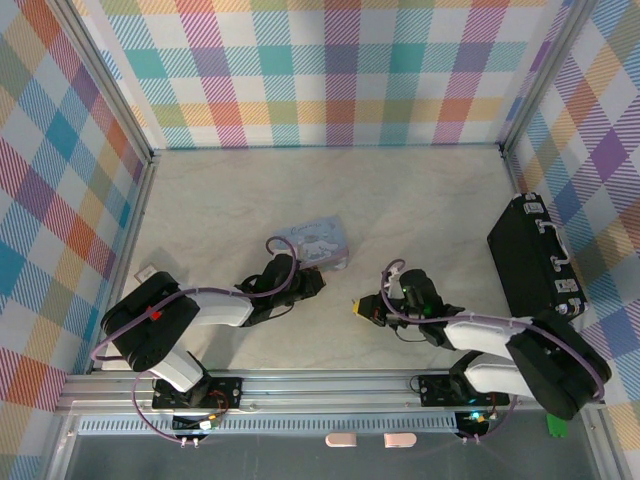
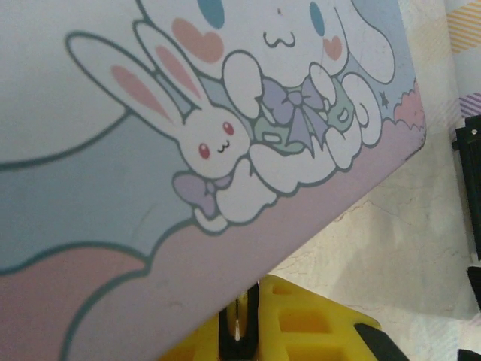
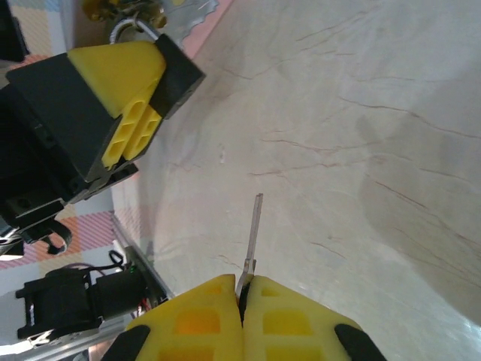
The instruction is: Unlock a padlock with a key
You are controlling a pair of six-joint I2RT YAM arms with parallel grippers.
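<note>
Nearest the lens in the right wrist view, we find the right gripper (image 3: 242, 289) with its two yellow fingers pressed together on the key (image 3: 254, 226). The key is a thin grey sliver whose shaft juts straight out beyond the fingertips, over the pale marbled table (image 3: 361, 113). Its tip hangs free and touches nothing. At the upper left of the same view we see the padlock (image 3: 129, 28), its silver shackle showing just past the tip of the left gripper (image 2: 240, 304); the body is largely hidden and we cannot describe it further. In the left wrist view the left claw's yellow fingers stand close together with something dark and narrow clamped between them, so we record that claw as clenched on the padlock. The key and the padlock are apart, with bare table between them. The pastel tin (image 2: 150, 150), printed with cartoon rabbits, lies directly beyond the left claw. From above, the left claw sits at the near edge of the tin, and the right claw is near it on its right, close to the middle of the table. A large black case (image 1: 535, 255) rests by the right wall, well apart from both claws.
</note>
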